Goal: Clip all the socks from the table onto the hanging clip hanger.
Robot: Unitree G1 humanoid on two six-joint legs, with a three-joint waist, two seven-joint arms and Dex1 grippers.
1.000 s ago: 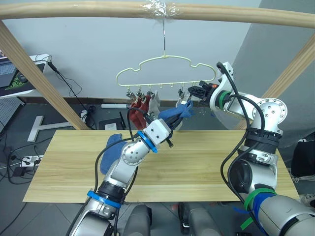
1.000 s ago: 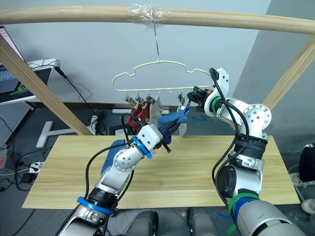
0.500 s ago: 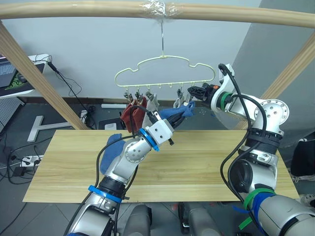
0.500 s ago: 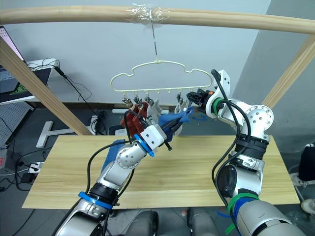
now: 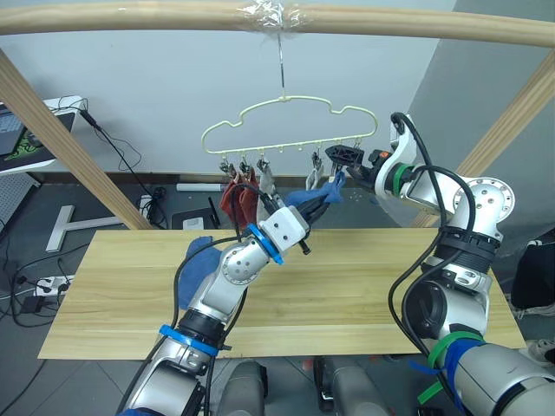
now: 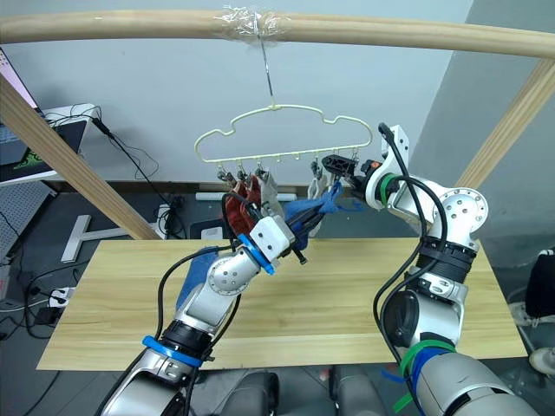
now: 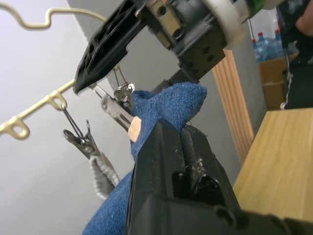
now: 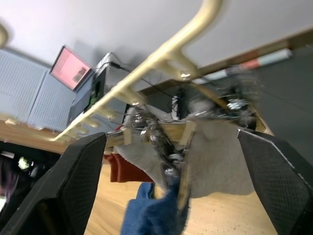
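1. Left gripper (image 5: 314, 206) at the same height as a second ago, fingers pinched on a blue sock (image 5: 310, 196), its tip now right at the clips of the clip hanger (image 5: 286, 130).
2. Right gripper (image 5: 336, 156) shifted slightly beside the hanger's right end, fingers spread wide around a clip (image 8: 168, 156).
3. Second blue sock (image 5: 192, 264) unmoved on the table (image 5: 364, 277).
4. Red and grey socks (image 5: 247, 192) clipped as before.

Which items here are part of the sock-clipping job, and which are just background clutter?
Job: clip hanger; blue sock in left claw; red socks; blue sock on table; table.
Clutter: floor cables; laptop.
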